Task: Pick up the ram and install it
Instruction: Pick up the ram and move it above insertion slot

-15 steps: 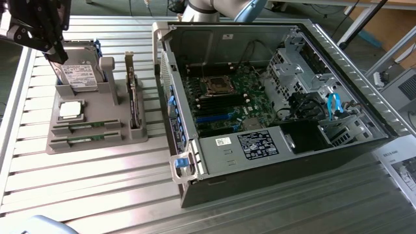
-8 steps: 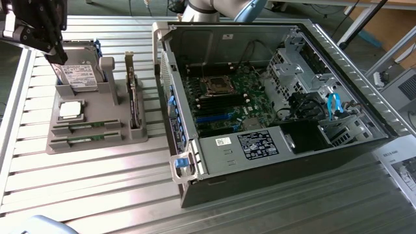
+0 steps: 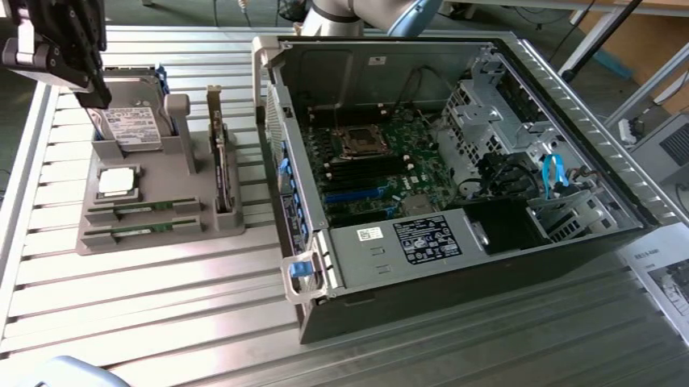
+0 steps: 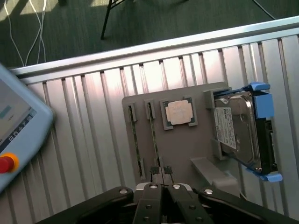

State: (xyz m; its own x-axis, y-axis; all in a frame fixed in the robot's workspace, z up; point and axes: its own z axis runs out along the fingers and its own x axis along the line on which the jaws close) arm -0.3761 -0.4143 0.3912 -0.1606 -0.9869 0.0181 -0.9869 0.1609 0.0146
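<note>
At the near edge of the slotted aluminium table lies a pale teach pendant with a red stop button. Just beyond it, toward the exterior view's right, an open computer case lies on its side. Its power supply, with a dark label, is closest to the camera, and the green motherboard with its square CPU socket sits behind that. A blue cable loops among the drive bays.

Toward the exterior view's left, well apart from the case, stands a grey parts holder. The ram sits at its near end as two thin green sticks, each on edge in its own slot: the near ram stick and, just beside it, the second ram stick. Neither has been lifted. Behind them a loose CPU chip lies flat in a recess. An expansion card stands upright along the holder's case-side edge. At the far end a hard drive in a blue bracket leans in its cradle.

Farthest back, the gripper hangs above the holder, clear of everything. Its black fingers are pressed together and hold nothing. In the wrist view the tips line up with the ends of the two sticks.
</note>
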